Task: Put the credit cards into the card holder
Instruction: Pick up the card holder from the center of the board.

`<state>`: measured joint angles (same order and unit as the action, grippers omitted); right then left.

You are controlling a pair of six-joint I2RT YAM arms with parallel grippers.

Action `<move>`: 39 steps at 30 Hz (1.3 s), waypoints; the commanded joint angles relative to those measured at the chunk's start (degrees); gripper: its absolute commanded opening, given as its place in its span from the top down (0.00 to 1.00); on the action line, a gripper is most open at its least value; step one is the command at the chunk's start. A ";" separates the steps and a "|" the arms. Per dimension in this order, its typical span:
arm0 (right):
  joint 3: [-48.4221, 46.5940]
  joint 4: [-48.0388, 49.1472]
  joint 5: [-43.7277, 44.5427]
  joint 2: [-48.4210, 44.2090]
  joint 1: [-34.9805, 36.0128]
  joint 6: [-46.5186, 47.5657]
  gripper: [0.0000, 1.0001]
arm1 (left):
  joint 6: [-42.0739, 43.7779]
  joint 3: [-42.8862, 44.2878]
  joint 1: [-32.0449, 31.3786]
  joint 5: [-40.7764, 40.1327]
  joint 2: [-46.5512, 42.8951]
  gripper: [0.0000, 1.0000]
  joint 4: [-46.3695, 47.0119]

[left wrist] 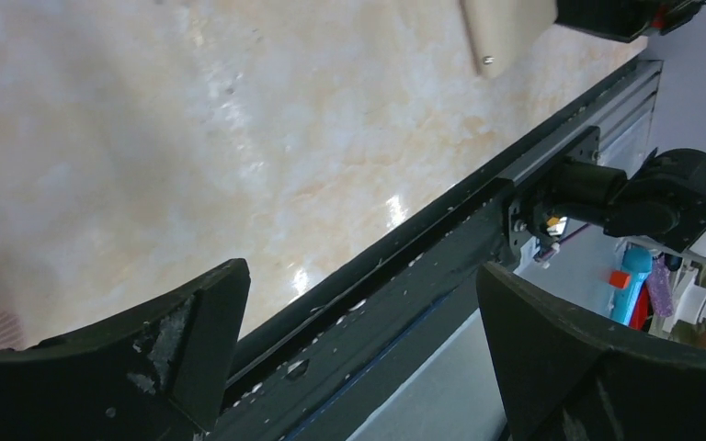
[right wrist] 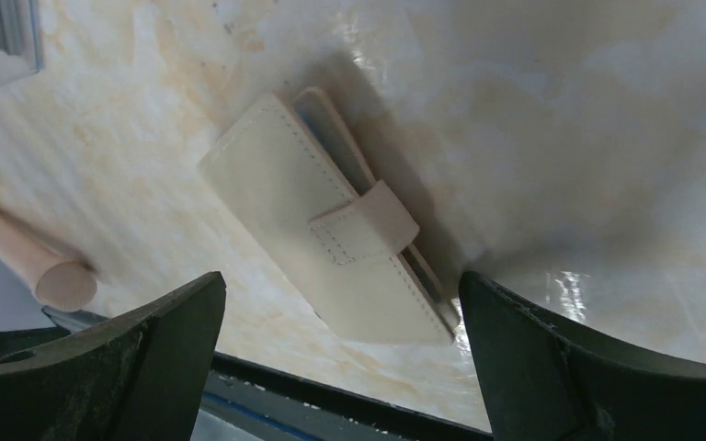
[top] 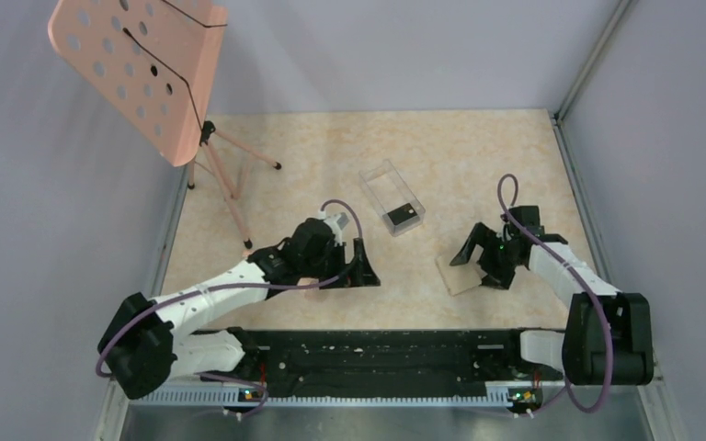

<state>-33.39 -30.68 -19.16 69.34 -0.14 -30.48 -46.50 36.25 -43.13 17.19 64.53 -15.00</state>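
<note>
The card holder (top: 458,276) is a tan wallet lying flat at the table's near right, its strap tab fastened. In the right wrist view the card holder (right wrist: 331,230) lies just ahead of and between the fingers of my right gripper (right wrist: 342,285), which is open and not touching it. In the top view my right gripper (top: 481,261) hovers over the wallet's right edge. One black credit card (top: 403,217) lies inside a clear plastic box (top: 391,197) at mid-table. My left gripper (top: 342,274) is open and empty, low at the near centre-left. The top view has my left gripper (left wrist: 360,271) short of the black rail.
A pink music stand (top: 142,64) rises at the far left, its tripod legs (top: 230,197) reaching toward my left arm. One leg's foot (right wrist: 51,271) lies left of the wallet. A black rail (top: 377,354) runs along the near edge. Grey walls close the sides.
</note>
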 commanded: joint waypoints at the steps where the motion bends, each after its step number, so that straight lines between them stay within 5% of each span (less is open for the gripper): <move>1: 2.75 2.97 -9.06 2.04 2.43 -0.99 0.01 | -2.82 6.36 -4.20 -2.66 5.39 0.01 6.79; 9: 1.33 5.08 -10.44 2.65 19.26 -7.46 0.01 | -3.65 13.98 -6.37 -3.42 13.44 0.01 7.60; 15: -2.94 -3.91 -0.28 -3.66 15.05 -3.50 0.01 | -4.63 16.34 -6.35 -3.22 17.73 0.01 6.81; 21: -4.32 -2.94 0.53 3.35 7.95 2.21 0.03 | -7.54 14.13 -6.35 -2.37 16.76 0.02 7.88; 26: -4.35 5.08 -7.66 11.53 7.95 1.74 0.25 | -8.86 11.31 -6.35 -3.89 13.58 0.02 8.37; 29: -5.61 5.80 -7.77 14.68 7.93 2.13 0.28 | -8.79 11.26 -6.35 -4.43 13.01 0.02 7.58; 39: -8.40 4.23 -5.17 17.63 13.98 7.29 0.88 | -7.74 11.90 -6.35 -5.78 13.40 0.02 5.22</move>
<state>-40.69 -26.76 -27.70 86.94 10.28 -27.03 -54.52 47.94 -49.43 12.95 79.42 -9.43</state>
